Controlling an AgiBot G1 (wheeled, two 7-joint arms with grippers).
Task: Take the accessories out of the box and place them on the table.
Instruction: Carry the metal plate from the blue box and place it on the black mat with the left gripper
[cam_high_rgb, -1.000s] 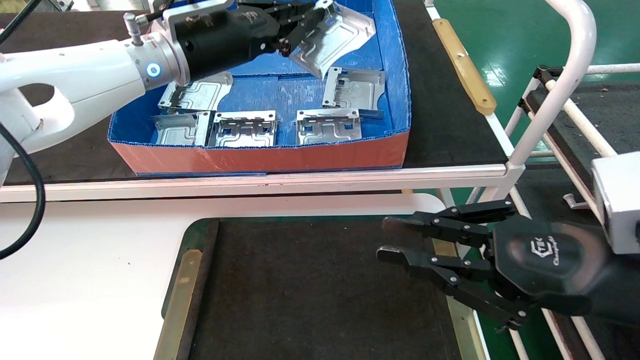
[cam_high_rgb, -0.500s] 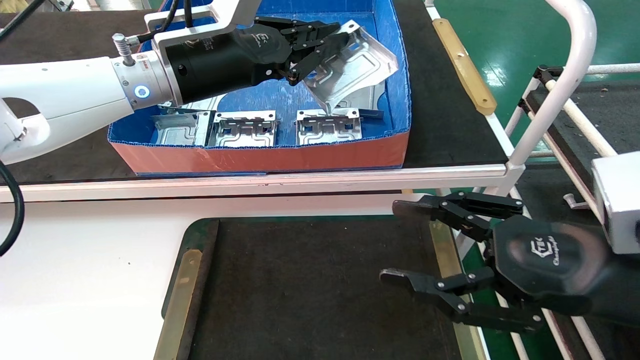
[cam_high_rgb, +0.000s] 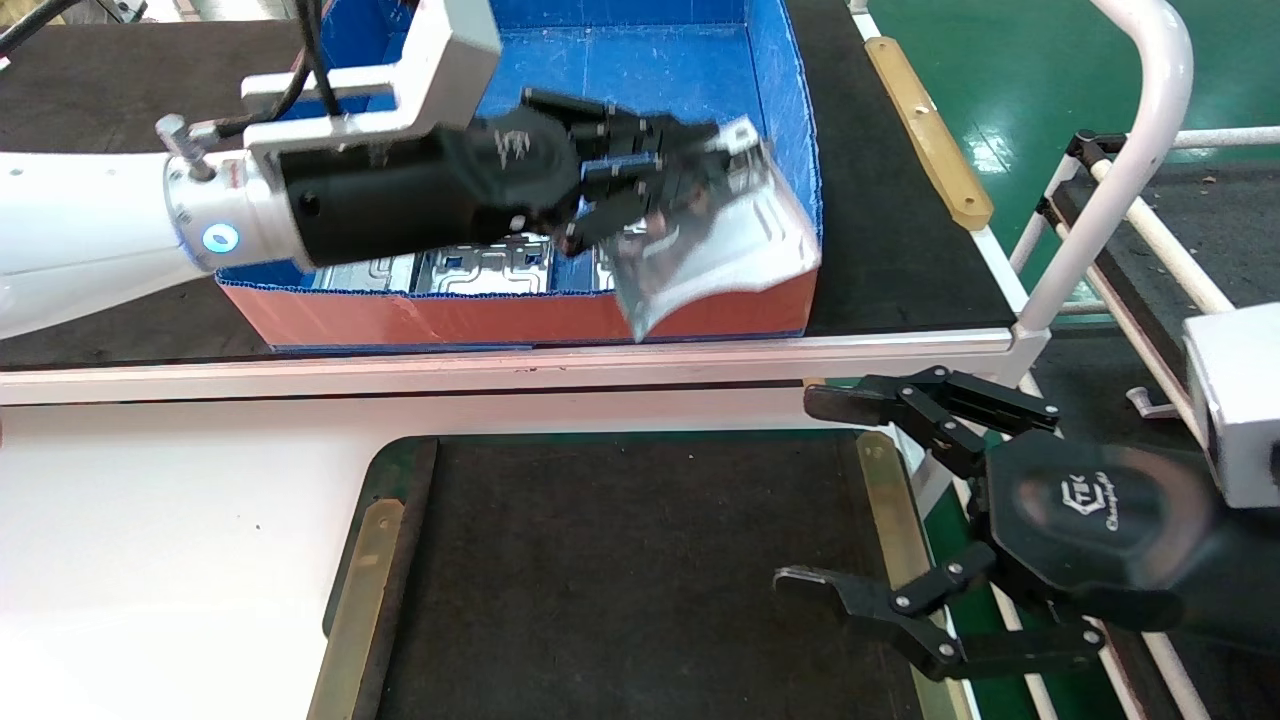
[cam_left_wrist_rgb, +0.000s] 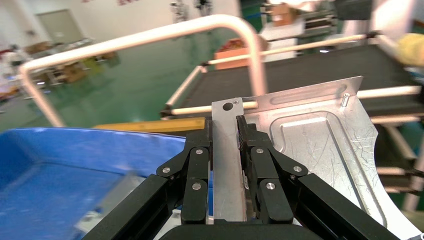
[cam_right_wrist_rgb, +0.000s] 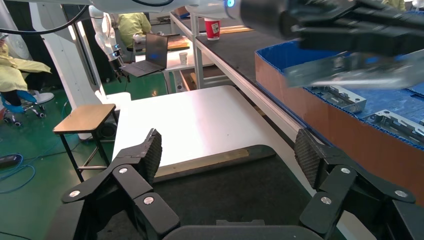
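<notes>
My left gripper is shut on the bent edge tab of a silver accessory plate and holds it tilted in the air over the front right corner of the blue box. In the left wrist view the plate stands clamped between the jaws of that gripper. More accessories lie in the box, mostly hidden behind the arm. My right gripper is wide open and empty over the right edge of the dark table; its wrist view shows it above the mat.
Brass-coloured strips flank the mat inside the white frame. A white rail edges the raised black surface under the box. A curved white tube rises at the right. Green floor lies beyond.
My left gripper has carried the plate from the back of the box forward to its front right corner. My right gripper has opened wider and shifted slightly right.
</notes>
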